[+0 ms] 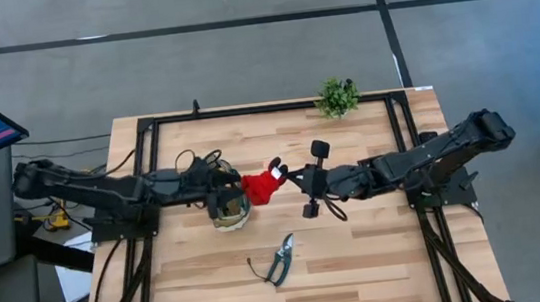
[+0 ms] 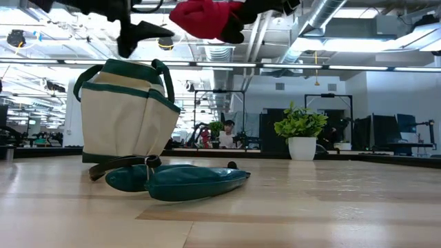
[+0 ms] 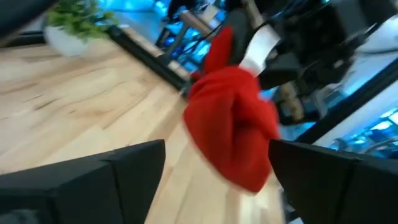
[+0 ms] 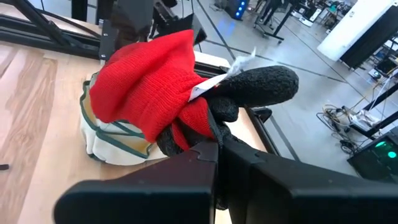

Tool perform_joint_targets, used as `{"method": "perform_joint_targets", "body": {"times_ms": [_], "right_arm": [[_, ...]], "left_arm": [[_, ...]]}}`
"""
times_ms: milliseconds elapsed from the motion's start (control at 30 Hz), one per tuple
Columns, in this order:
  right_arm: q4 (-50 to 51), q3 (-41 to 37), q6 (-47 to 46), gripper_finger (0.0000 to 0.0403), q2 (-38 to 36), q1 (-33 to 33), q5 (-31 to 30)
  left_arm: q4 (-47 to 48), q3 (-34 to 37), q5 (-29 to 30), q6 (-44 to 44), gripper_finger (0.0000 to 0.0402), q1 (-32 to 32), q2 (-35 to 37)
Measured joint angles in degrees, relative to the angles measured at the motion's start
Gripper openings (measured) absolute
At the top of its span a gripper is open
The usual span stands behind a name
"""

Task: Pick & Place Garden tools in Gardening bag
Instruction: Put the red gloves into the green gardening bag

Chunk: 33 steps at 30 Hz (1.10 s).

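In right jaws: red-and-black glove (image 4: 163, 102) beside bag (image 1: 228, 207)

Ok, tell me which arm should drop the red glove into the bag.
Left. The right gripper already grips the red-and-black glove beside the gardening bag; the left gripper sits open over the bag.
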<state>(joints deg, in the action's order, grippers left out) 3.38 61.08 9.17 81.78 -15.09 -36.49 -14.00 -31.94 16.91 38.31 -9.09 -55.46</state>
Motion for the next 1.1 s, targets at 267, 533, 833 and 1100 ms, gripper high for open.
{"method": "perform_joint_targets", "body": {"times_ms": [267, 533, 833, 1100], "right_arm": [[-1.66, 0.02, 1.29, 0.0, -0.02, 0.04, 0.0], [-2.6, 0.04, 1.95, 0.0, -0.02, 0.04, 0.04], [-2.58, 0.04, 1.92, 0.0, -0.02, 0.04, 0.07], [-2.58, 0.04, 1.9, 0.0, -0.04, 0.05, 0.34]], "left_arm": [[-12.27, 0.0, -8.93, 0.16, 0.0284, 2.58, -8.59], [-18.06, 0.0, -9.78, -0.58, 0.0256, 3.58, -13.84], [-18.53, 0.0, -9.8, -3.39, 0.0133, 3.81, -13.86], [-19.06, 0.0, -12.91, -5.15, 0.0029, 3.83, -13.86]]}}
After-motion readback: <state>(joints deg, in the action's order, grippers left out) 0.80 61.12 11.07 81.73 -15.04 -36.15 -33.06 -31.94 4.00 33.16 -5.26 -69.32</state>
